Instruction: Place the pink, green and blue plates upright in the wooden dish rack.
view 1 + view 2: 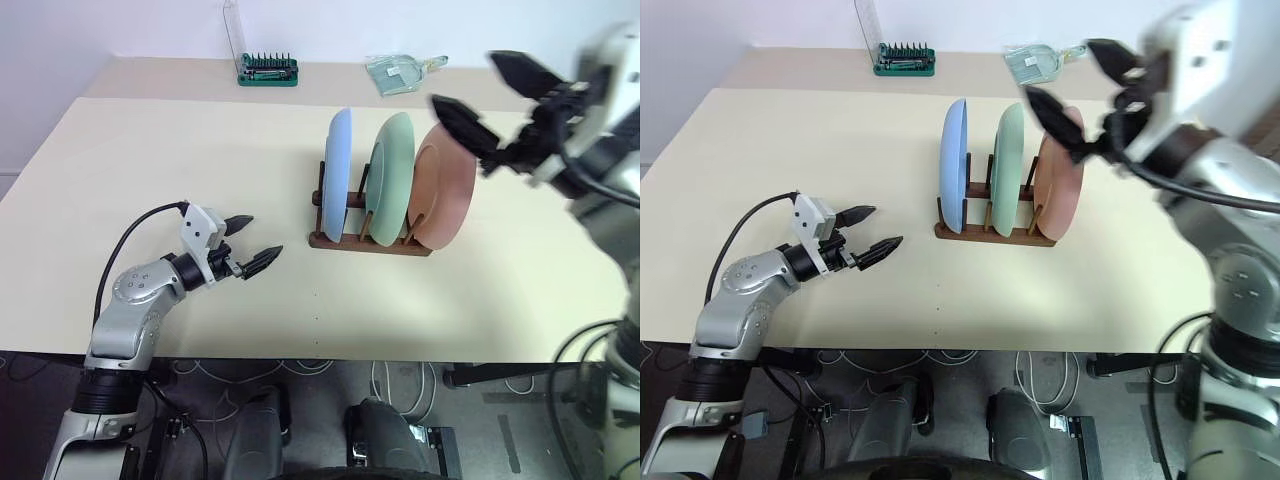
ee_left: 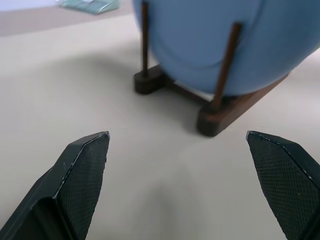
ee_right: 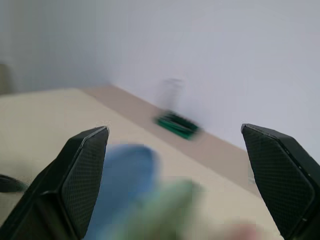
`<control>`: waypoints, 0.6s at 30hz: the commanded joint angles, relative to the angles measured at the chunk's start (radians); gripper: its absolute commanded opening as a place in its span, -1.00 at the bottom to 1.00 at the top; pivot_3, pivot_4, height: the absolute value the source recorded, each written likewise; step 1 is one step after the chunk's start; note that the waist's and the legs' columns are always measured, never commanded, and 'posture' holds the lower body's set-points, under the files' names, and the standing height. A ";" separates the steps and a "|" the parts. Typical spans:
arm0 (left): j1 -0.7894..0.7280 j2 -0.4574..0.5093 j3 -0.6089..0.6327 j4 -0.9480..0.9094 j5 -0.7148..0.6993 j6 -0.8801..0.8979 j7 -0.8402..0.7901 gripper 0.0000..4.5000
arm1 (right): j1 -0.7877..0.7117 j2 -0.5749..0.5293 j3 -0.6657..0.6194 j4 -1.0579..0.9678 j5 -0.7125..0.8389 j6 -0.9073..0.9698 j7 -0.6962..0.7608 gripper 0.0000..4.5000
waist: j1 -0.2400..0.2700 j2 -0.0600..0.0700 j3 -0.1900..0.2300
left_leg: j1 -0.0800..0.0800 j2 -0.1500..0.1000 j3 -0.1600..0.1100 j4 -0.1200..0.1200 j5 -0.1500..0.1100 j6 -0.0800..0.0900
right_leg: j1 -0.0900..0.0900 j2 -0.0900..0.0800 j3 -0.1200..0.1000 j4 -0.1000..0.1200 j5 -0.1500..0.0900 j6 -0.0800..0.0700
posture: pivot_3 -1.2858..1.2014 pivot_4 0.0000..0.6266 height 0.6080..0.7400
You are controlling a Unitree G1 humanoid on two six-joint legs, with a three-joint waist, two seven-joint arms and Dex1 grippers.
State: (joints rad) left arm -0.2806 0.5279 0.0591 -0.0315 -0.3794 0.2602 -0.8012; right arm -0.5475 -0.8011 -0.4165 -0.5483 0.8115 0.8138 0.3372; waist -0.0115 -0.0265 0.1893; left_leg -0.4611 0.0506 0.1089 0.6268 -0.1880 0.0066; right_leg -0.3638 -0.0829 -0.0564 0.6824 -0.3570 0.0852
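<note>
The left gripper (image 1: 250, 243) is hovering low near the cream table's (image 1: 180, 160) front edge, jaws spread and empty, pointing at the small dark-brown wooden dish rack (image 1: 368, 240). The right gripper (image 1: 495, 98) is hanging raised, spread, empty, above the salmon pink plate (image 1: 445, 196). It, the mint green plate (image 1: 392, 175) and the light blue plate (image 1: 337, 172) are standing upright in the rack mid-table. A green-based tool holder (image 1: 267, 70) is sitting near the far edge, below a pale wall.

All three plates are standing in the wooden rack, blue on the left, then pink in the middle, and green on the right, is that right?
Not quite. The order is off: the green plate stands in the middle and the pink plate on the right, as the left eye view shows. The blue plate is on the left, and all three stand in the rack.
</note>
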 commanded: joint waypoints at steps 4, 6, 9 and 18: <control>-0.034 0.038 0.065 0.108 0.024 -0.067 0.005 1.00 | 0.329 -0.042 -0.294 0.074 -0.064 -0.089 0.161 0.92 | -0.001 0.000 0.000 | 0.001 0.000 0.000 0.000 0.000 0.000 | 0.001 0.000 0.000 0.000 0.000 0.000 | 0.03 -0.52 0.88; -0.036 0.047 0.071 0.148 0.040 -0.086 0.007 1.00 | 0.444 -0.041 -0.300 0.105 -0.129 -0.135 0.201 0.92 | -0.004 0.002 -0.001 | 0.002 0.000 0.000 0.000 0.000 0.000 | 0.002 0.001 0.000 0.000 0.000 0.000 | 0.03 -0.52 0.88; -0.039 0.052 0.083 0.229 0.065 -0.123 0.023 1.00 | 0.609 -0.004 -0.244 0.174 -0.247 -0.242 0.244 0.92 | -0.003 0.003 -0.002 | 0.003 0.000 0.000 0.000 0.000 0.000 | 0.003 0.001 0.000 0.000 0.000 0.000 | 0.03 -0.52 0.88; -0.002 0.048 0.099 0.275 0.077 -0.160 0.036 1.00 | 0.694 0.097 -0.095 0.355 -0.395 -0.464 0.297 0.92 | -0.007 0.005 -0.002 | 0.004 0.000 0.000 0.001 0.002 -0.003 | 0.003 0.001 0.000 0.001 0.000 0.000 | 0.03 -0.52 0.88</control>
State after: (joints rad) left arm -0.2897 0.5671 0.1343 0.2710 -0.2953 0.1173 -0.7596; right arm 0.1526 -0.7132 -0.5130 -0.1965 0.4302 0.3852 0.6265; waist -0.0185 -0.0215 0.1872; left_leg -0.4572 0.0509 0.1092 0.6276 -0.1857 0.0027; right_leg -0.3607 -0.0817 -0.0563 0.6829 -0.3571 0.0855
